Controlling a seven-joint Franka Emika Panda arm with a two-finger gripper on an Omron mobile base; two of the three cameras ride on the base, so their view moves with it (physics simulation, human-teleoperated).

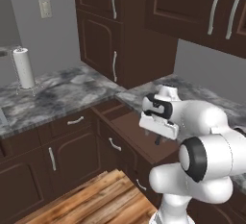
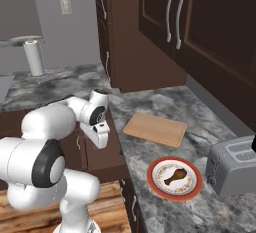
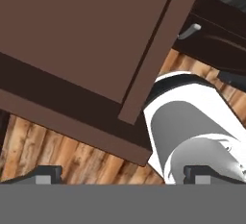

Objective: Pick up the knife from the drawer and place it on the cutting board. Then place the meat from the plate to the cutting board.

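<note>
While the gripper [image 1: 157,140] is hovering above the open drawer [image 1: 137,134], jaws spread wide and empty, I cannot tell where the knife is lying; cutting board [image 2: 155,129] is sitting rightward on the desk [image 2: 165,102].

Dark-brown cabinets [image 1: 101,40], grey marble counter [image 1: 62,93], plank floor [image 1: 105,194], grey wall [image 1: 57,31], perhaps a light switch [image 1: 45,7].

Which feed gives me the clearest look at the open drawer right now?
The hand view: the drawer is seen from straight above, its flat bottom and front panel close up, though the knife is hard to make out there. The left base view shows it pulled out beneath the gripper, partly hidden by the arm. In the right base view the arm covers most of it.
</note>
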